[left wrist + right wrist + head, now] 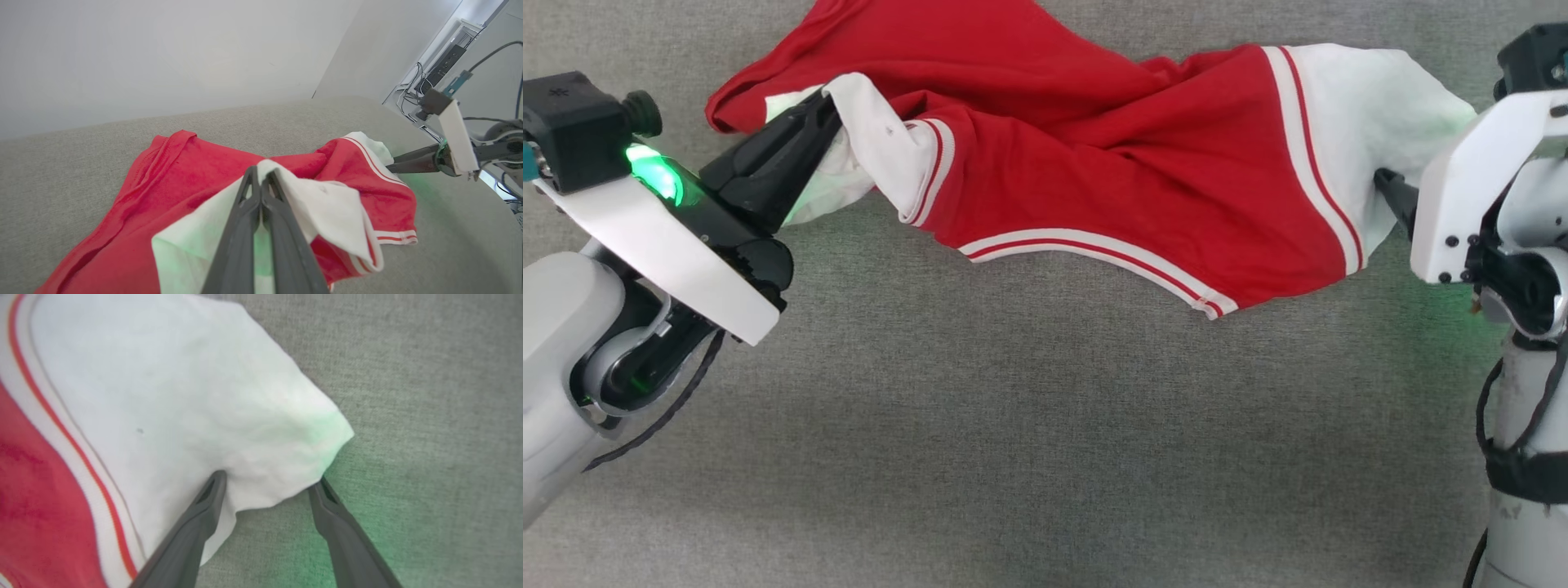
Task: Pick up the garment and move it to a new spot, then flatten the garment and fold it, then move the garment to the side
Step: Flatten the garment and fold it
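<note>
Grey woven surface [1045, 457] under everything, edge to edge in the head view, meeting a plain pale wall [163, 53] across the top of the left wrist view. Room corner at the upper right of that view, with a socket strip [443, 65] and loose cables beside it (too small to tell more).

Garment [1111, 163] stretched across the upper half of the head view. Red body twisted and rumpled through the middle, resting on the surface toward the top of the frame. White-and-red striped band along the lower edge. One white sleeve at upper left, the other at upper right.

Left gripper [821, 110] at upper left of the head view, jaws pressed together on the left white sleeve, cloth draped over both fingers [241, 228] in the left wrist view.

Right gripper [271, 479] at the right edge of the head view, jaws spread wide, the end of the right sleeve sitting between the tips and touching them, not pinched.

Green light [658, 171] on the left wrist, and a faint green glow on sleeve and surface near each gripper
</note>
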